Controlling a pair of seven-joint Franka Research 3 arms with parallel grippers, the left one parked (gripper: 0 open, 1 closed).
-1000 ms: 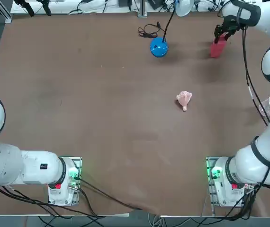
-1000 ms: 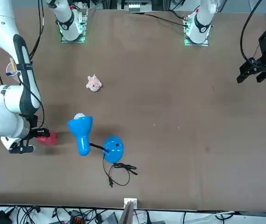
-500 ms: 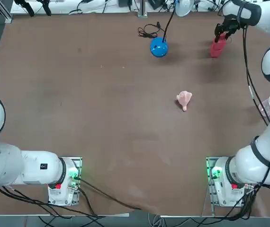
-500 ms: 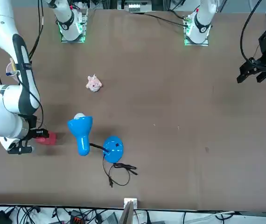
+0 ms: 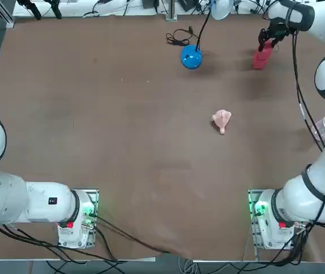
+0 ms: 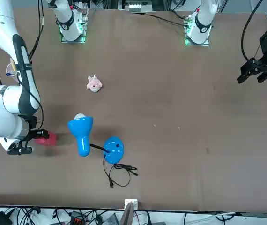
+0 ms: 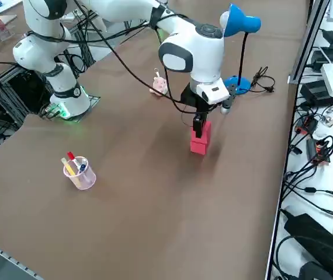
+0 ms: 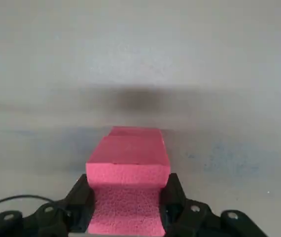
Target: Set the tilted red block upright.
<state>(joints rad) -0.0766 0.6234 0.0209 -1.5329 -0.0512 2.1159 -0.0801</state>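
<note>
I see the red block in the upper right of the top view: a matte, foam-grained cuboid with square edges, held above the flat brown table. The right gripper is clamped on the block's upper part, black fingers pressed against two opposite faces in the wrist view. In the side view the right arm hangs over it, wrist pointing straight down, block bottom clear of the tabletop. Left of the block in the top view sits the glossy round base of a blue desk lamp; a lumpy pale pink toy lies mid-frame.
</note>
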